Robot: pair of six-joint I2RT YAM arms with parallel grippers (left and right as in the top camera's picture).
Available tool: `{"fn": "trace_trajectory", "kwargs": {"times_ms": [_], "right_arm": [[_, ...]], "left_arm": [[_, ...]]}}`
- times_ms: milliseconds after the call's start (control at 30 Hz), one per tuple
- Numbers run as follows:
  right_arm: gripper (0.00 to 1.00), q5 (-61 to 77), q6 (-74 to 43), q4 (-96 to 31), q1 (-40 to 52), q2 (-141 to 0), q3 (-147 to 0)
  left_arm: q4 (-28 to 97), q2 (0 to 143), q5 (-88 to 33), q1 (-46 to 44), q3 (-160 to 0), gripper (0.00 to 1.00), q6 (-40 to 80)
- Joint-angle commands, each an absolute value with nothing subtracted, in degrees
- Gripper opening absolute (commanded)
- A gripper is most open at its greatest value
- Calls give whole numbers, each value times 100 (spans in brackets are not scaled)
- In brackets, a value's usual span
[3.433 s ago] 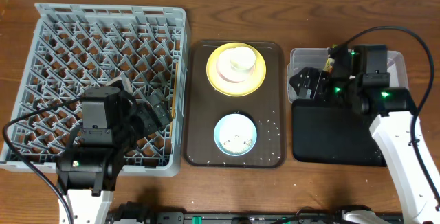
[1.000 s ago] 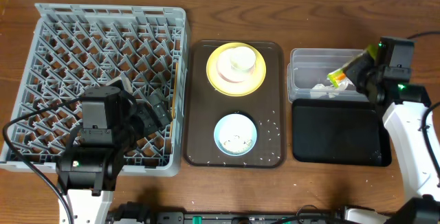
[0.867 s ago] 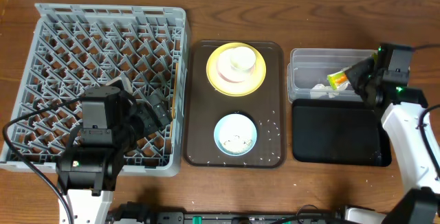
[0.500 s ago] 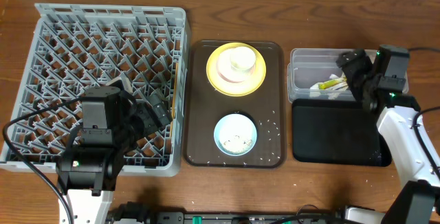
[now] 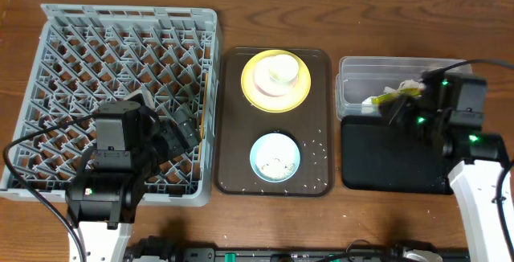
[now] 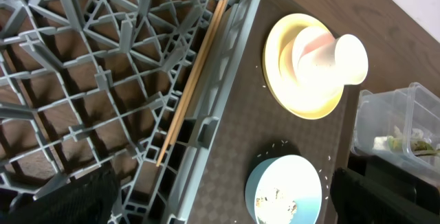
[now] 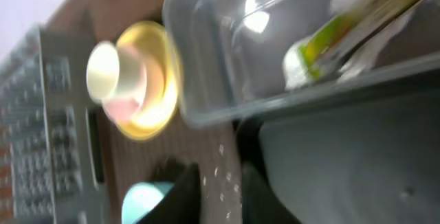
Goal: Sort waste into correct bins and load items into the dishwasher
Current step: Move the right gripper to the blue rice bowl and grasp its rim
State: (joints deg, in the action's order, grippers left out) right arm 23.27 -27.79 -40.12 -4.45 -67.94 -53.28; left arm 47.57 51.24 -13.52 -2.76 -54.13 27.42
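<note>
The snack wrapper [image 5: 389, 95] [image 7: 344, 28] lies in the clear tub [image 5: 353, 73] [image 7: 206, 114] beside white paper [image 5: 407, 85]. My right gripper [image 5: 393, 111] [image 7: 223, 189] hovers at the tub's front wall, over the black tray [image 5: 393, 161] [image 7: 344, 155]; its fingers stand narrowly apart with nothing between them. My left gripper [image 5: 181, 129] [image 6: 230, 196] hangs wide open and empty over the dish rack's [image 5: 120, 53] right edge. Chopsticks [image 5: 207, 93] [image 6: 192, 90] lie along that edge. The white cup [image 5: 281, 71] [image 6: 347, 56] sits on the yellow plate [image 5: 301, 93]. The blue bowl [image 5: 275, 156] [image 6: 285, 193] holds food bits.
The plate and bowl rest on a brown serving tray [image 5: 233, 133] between the rack and the bins. Loose rice grains [image 5: 317, 145] are scattered on it around the bowl. A black cable loops off the right arm at the table's right side.
The right gripper let the wrapper drop into the clear tub, then moved from the tub's right end toward its front wall, its jaws narrowing. The left arm stayed still.
</note>
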Motion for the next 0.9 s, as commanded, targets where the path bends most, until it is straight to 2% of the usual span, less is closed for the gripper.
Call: {"fn": "trace_trajectory", "kwargs": {"times_ms": [0,167,300,333,433,467,633,700,867], "right_arm": [[6,2329,-2027,-4447,272,-6751,-5395],[8,738,-2141,-5065,1756,-6751,-5393],[10,646,-2139,-5006,2672,-6766,-5387],[13,644,-2130,-4934,2899,-6781,-5387],[39,644,-1730,-4560,3601,-6901,-5387],[44,639,-1564,-4390,3892,-6982,-5387],[47,440,-1317,-3656,4805,-7483,-5387],[54,222,-1308,-3444,5061,-7769,-5387],[57,-16,-1039,-3127,5371,-8527,-5387]], "left_arm": [[4755,5124,-1319,-252,-5487,99,2775],[4755,5124,-1319,-252,-5487,99,2775],[4755,5124,-1319,-252,-5487,99,2775],[4755,5124,-1321,-252,-5487,99,2775],[4755,5124,-1321,-252,-5487,100,2775],[4755,5124,-1319,-252,-5487,99,2775],[4755,5124,-1319,-252,-5487,99,2775],[4755,5124,-1319,-252,-5487,99,2775],[4755,5124,-1319,-252,-5487,99,2775]]}}
